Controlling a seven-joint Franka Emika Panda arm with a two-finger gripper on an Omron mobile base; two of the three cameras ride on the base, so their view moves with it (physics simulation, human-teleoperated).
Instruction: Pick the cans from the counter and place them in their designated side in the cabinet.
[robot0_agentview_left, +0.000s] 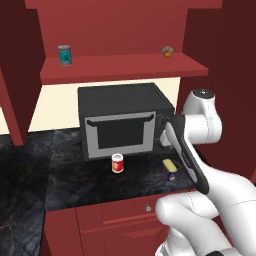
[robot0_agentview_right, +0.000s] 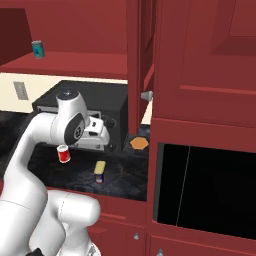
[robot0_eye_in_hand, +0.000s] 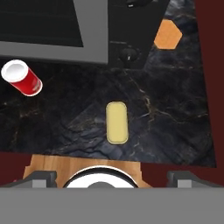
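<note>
The red can (robot0_agentview_left: 117, 163) with a white label band stands on the black counter (robot0_agentview_left: 30, 170) in front of the microwave, also seen as red can (robot0_agentview_right: 63, 153) and red can (robot0_eye_in_hand: 22, 78). To its right is the navy-blue can (robot0_agentview_left: 170, 170) with a yellow top, likewise navy-blue can (robot0_agentview_right: 100, 172). In the hand view its yellow top (robot0_eye_in_hand: 117, 122) sits in the middle, in line with my gripper (robot0_eye_in_hand: 112, 178). The gripper hangs above it, open and holding nothing. Above, the dark red cabinet (robot0_agentview_left: 125, 67) shows its long shelf.
A black-and-grey microwave (robot0_agentview_left: 122, 122) stands at the back of the counter. On the cabinet shelf are a teal can (robot0_agentview_left: 65, 54) at the left and a small tan-orange object (robot0_agentview_left: 167, 51) at the right. An orange hexagon (robot0_agentview_right: 139, 143) lies on the counter beside the tall cabinet.
</note>
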